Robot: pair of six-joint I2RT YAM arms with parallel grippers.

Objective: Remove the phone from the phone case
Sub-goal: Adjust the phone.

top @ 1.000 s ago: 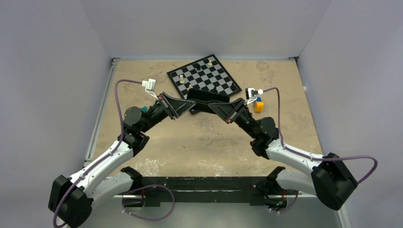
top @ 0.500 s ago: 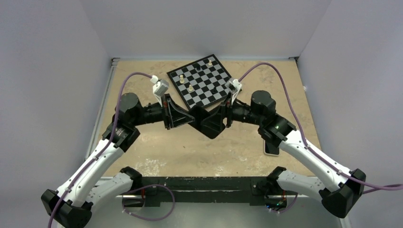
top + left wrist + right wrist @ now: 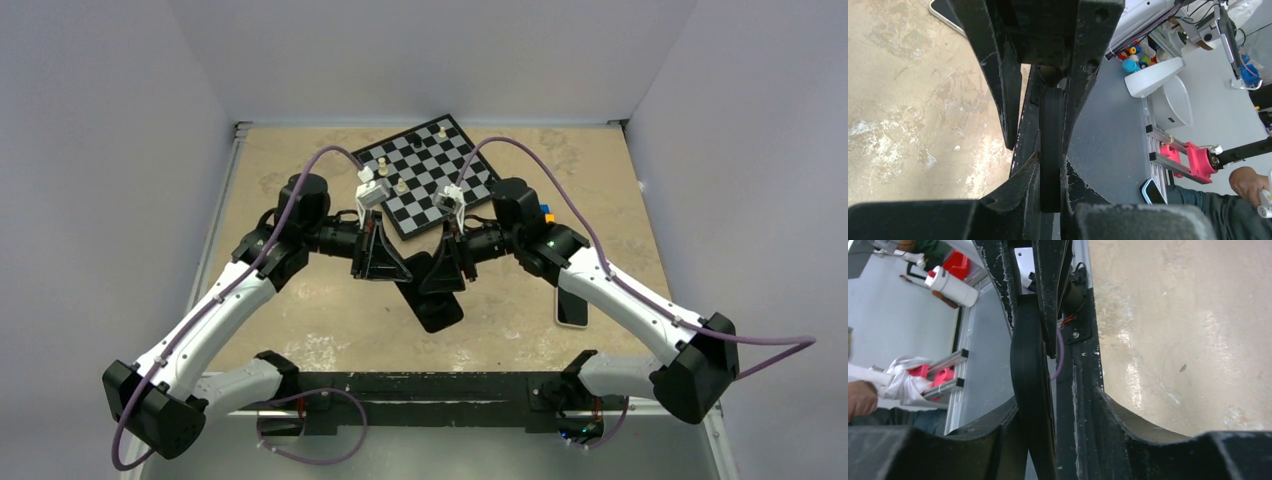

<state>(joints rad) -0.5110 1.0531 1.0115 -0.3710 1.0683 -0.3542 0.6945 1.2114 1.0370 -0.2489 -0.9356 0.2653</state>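
The phone case [image 3: 438, 308] hangs above the middle of the counter [image 3: 290, 170], clamped by the left pincer [image 3: 400, 274] only, the right pincer [image 3: 432, 282] open around it; the phone [image 3: 572, 306] lies bare beside the counter's right edge, long axis near-to-far, closer to the right arm.

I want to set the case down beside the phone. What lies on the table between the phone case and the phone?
Nothing: in the top view, only bare table separates the phone case from the phone.
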